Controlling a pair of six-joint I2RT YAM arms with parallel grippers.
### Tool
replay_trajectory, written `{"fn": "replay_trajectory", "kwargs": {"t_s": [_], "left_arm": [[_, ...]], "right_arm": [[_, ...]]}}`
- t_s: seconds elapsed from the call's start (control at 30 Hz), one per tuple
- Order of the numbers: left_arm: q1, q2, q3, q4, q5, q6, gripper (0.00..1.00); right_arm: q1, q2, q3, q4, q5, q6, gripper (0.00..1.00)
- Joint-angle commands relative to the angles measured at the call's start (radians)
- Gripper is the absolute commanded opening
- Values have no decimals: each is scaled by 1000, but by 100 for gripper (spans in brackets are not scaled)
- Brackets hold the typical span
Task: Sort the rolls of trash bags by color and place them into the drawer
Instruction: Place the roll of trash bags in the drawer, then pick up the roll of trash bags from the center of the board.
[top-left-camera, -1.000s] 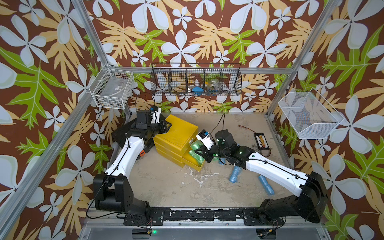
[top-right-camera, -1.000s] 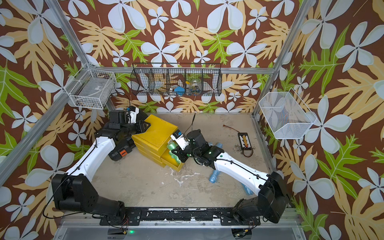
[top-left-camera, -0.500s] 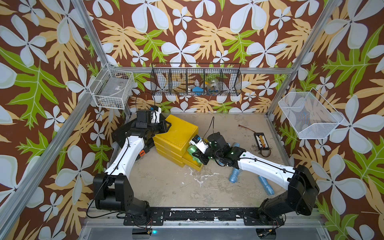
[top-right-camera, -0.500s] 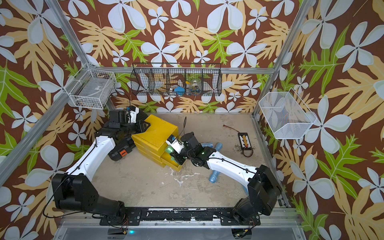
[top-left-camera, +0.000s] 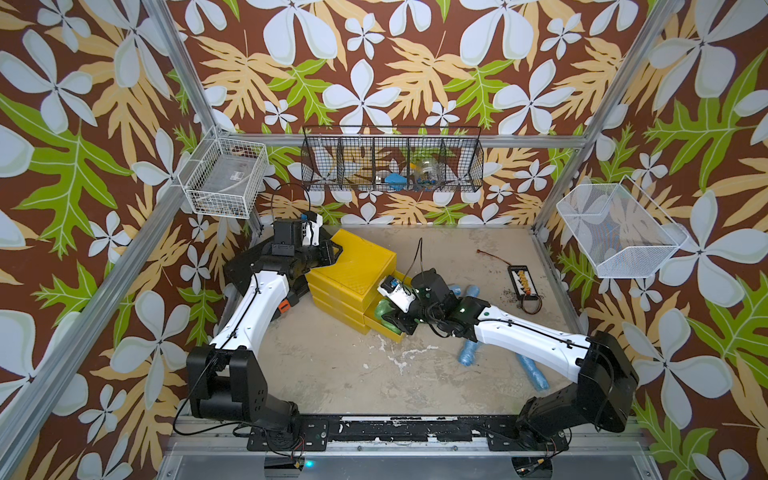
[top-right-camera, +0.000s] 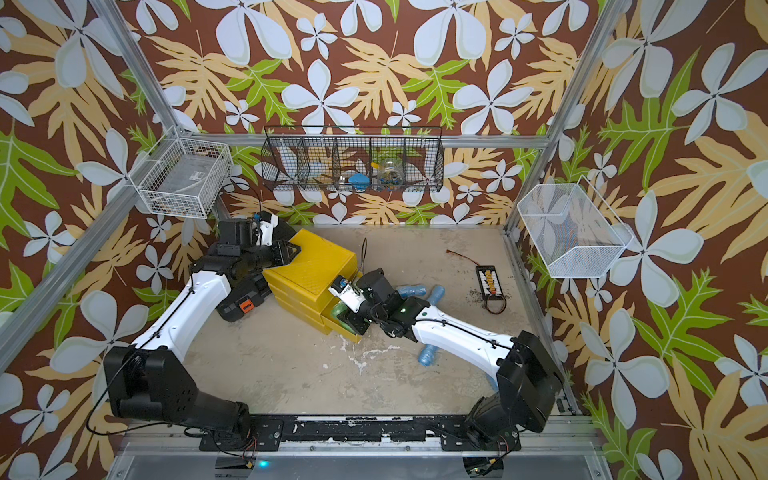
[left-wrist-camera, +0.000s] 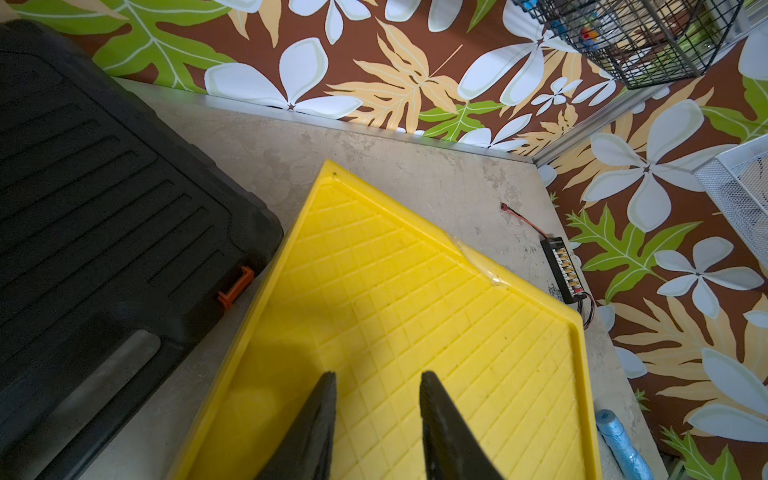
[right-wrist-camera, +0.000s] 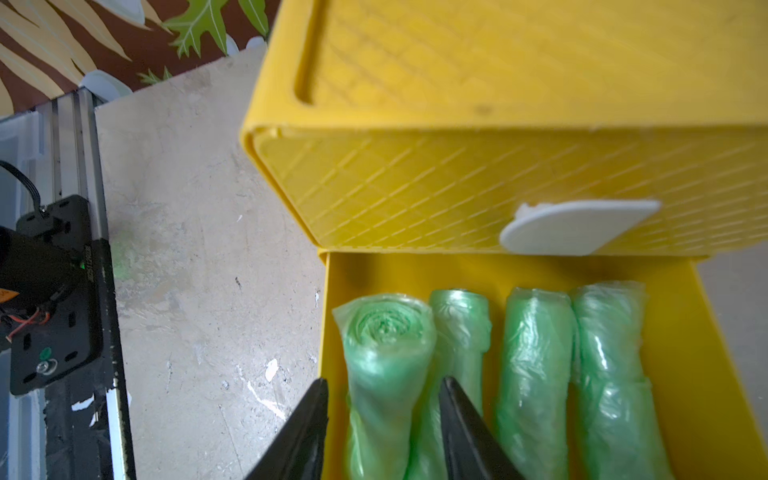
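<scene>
The yellow chest (top-left-camera: 353, 266) (top-right-camera: 311, 266) stands at the back left with its middle drawer (right-wrist-camera: 702, 316) pulled out. Several green rolls (right-wrist-camera: 536, 353) lie side by side in that drawer. My right gripper (right-wrist-camera: 384, 380) (top-left-camera: 395, 322) is open and straddles the endmost green roll (right-wrist-camera: 386, 332), a gap showing on each side; one finger is outside the drawer wall. My left gripper (left-wrist-camera: 377, 374) (top-left-camera: 336, 251) sits over the chest's ribbed top, fingers slightly apart, nothing between them. Light blue rolls (top-left-camera: 467, 353) (top-left-camera: 532, 370) (top-left-camera: 455, 289) lie on the floor to the right.
A flat black tool case (left-wrist-camera: 104, 208) (top-right-camera: 245, 303) lies against the chest's left side. A small battery board with wires (top-left-camera: 524, 282) lies at the right. White wire baskets (top-left-camera: 224, 178) (top-left-camera: 619, 232) and a black one (top-left-camera: 390, 162) hang on the walls.
My right arm has moved down at the open middle drawer with a green roll, and its jaws have opened off it. The left arm has not moved.
</scene>
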Motion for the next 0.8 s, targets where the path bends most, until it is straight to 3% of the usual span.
{"fn": "replay_trajectory", "kwargs": {"t_s": [0.0,0.17,0.47,0.77], "left_arm": [[1,3,3,-42,-16,15,37],[1,0,3,-44,-16,15,37],[1,-3,3,-44,-16,14,37],[0,5,0,-44,-14,15,37]], "right_arm": [[1,-35,22,21,42,32,51],[-30,-95,39,12,110,108,53],[-296,-182,-71,6,56,333,45],[-488,-11,-191,64,-183,411,40]]}}
